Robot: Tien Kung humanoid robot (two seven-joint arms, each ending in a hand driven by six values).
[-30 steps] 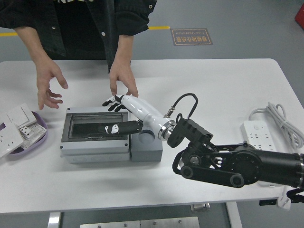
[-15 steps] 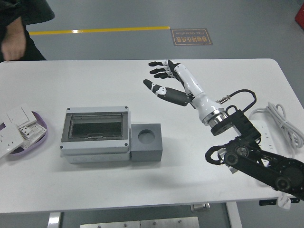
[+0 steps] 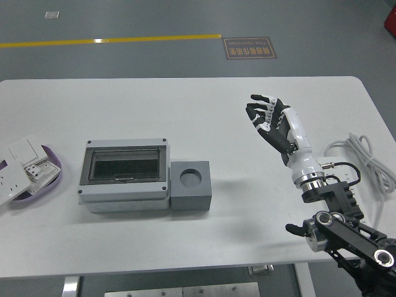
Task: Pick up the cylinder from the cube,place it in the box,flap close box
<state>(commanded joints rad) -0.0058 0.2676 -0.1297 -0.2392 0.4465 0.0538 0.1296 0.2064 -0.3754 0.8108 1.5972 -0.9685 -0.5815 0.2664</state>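
The grey box [image 3: 124, 197] stands left of the table's middle with its clear lid [image 3: 125, 162] down flat. The grey cube [image 3: 190, 197] touches the box's right side, and its round socket [image 3: 190, 178] is empty. I see no cylinder anywhere; the lid's dark window does not show the inside clearly. My right hand [image 3: 265, 116] is raised over the right part of the table, far from the cube, with its fingers relaxed and holding nothing. My left arm is out of view.
A purple bowl [image 3: 52, 179] with white switch plates [image 3: 23, 156] sits at the left edge. A white power strip [image 3: 352, 174] with a coiled cable [image 3: 365, 154] lies at the right edge.
My right hand has pulled back from over the box to the right side of the table. The person at the far side has left the view. The box lid now lies shut.
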